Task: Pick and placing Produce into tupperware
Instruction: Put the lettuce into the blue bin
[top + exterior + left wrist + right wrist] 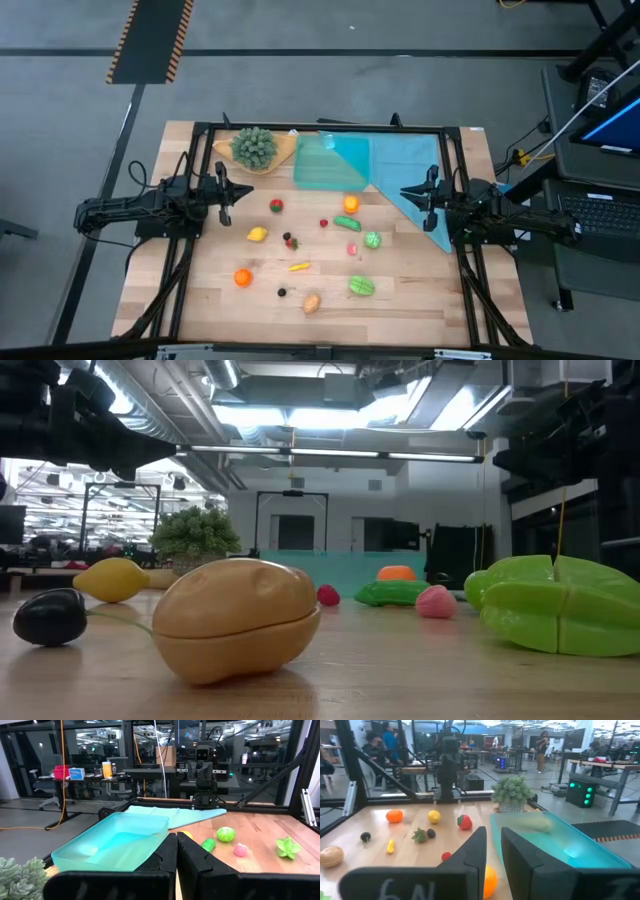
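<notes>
Smooth tan potato (237, 618) fills the low view's foreground on the pale wood-plank bench (420, 290). Glossy produce (346, 222) is scattered mid-frame; the clear teal tupperware (328, 160) sits upper centre on a teal cloth (410, 165). Left gripper (228, 190), pressed together, and right gripper (419, 193), slightly open, hover at the bench's sides.

Right gripper (492, 851) fingers nearly together, bottom centre; teal tupperware (555, 845) at right; plant (512, 792) above it; orange (394, 815), lemon (434, 816), potato (331, 856) at left.
</notes>
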You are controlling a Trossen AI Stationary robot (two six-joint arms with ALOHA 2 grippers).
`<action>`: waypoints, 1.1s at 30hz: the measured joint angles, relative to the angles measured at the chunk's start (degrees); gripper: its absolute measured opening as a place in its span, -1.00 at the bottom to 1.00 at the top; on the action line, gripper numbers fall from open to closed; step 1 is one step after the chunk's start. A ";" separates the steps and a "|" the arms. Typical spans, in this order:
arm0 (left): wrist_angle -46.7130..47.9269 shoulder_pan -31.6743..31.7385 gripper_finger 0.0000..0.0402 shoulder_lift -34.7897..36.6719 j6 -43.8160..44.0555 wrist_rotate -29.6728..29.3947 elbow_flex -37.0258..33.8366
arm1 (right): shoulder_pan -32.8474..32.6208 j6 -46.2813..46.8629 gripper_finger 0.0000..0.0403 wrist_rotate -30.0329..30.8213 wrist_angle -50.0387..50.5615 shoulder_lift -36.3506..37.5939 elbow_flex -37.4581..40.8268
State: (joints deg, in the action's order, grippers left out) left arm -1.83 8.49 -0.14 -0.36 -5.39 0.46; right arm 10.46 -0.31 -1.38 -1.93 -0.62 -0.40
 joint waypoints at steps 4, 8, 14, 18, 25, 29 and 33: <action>-0.97 0.01 -1.00 -0.07 -0.11 0.04 0.01 | -0.02 -0.61 -0.69 -0.30 0.01 0.00 0.01; -1.54 0.00 -1.00 -0.39 -2.67 0.16 0.23 | -0.02 -3.42 -0.69 -0.34 -0.09 0.00 0.01; -3.10 0.00 -1.00 -0.99 -5.25 0.17 2.05 | -0.02 -4.47 -0.69 -0.36 -1.34 0.00 -0.14; -4.50 0.00 -1.00 -3.44 -6.17 0.17 3.13 | -0.02 -4.71 -0.69 -0.36 -1.56 -0.16 -2.09; -12.80 0.16 -1.00 -12.05 -6.28 0.17 3.16 | -0.02 -7.57 -0.73 -0.38 -1.80 -5.02 -5.68; -18.30 1.04 -1.00 -17.92 -6.23 0.29 3.18 | -0.01 -7.58 -0.78 -0.37 -4.62 -10.72 -6.91; -18.06 1.86 -1.00 -22.18 -6.19 0.67 6.85 | 0.00 -8.17 -0.79 -0.23 -6.84 -16.76 -9.85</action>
State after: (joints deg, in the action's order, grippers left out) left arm -19.88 10.35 -22.33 -6.55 -4.72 7.31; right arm 10.46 -8.48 -1.61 -8.76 -17.38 -10.26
